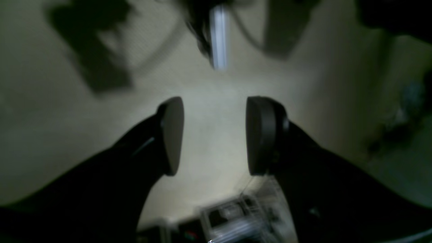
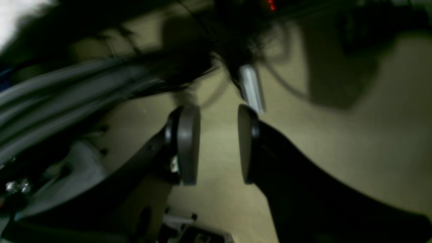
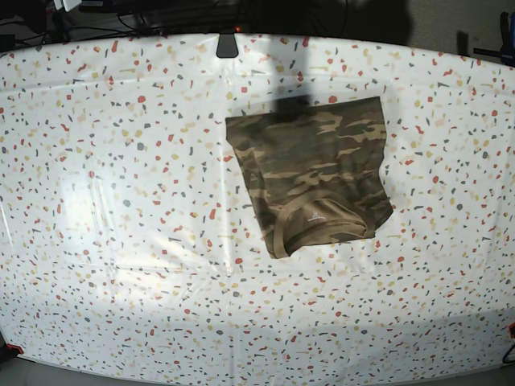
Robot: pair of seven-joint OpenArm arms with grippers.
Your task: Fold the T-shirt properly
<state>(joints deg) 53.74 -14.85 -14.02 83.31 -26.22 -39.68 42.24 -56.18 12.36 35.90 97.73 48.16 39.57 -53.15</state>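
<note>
The T-shirt [image 3: 315, 169], camouflage in olive, brown and tan, lies folded into a compact rectangle on the speckled table, a little right of centre in the base view. Its tan ribbed collar [image 3: 315, 219] curves along the near edge. No arm shows in the base view. In the left wrist view my left gripper [image 1: 215, 135] stands open with a wide gap and nothing between its dark pads, over a pale blurred floor. In the right wrist view my right gripper [image 2: 218, 145] is open too, with a narrower gap and nothing held. The T-shirt shows in neither wrist view.
The white terrazzo-patterned table cover [image 3: 121, 201] fills the base view. A dark mount [image 3: 227, 44] sits at the table's far edge, with cables behind it. Both wrist views show blurred floor, cables [image 2: 67, 87] and equipment [image 1: 233, 216] off the table.
</note>
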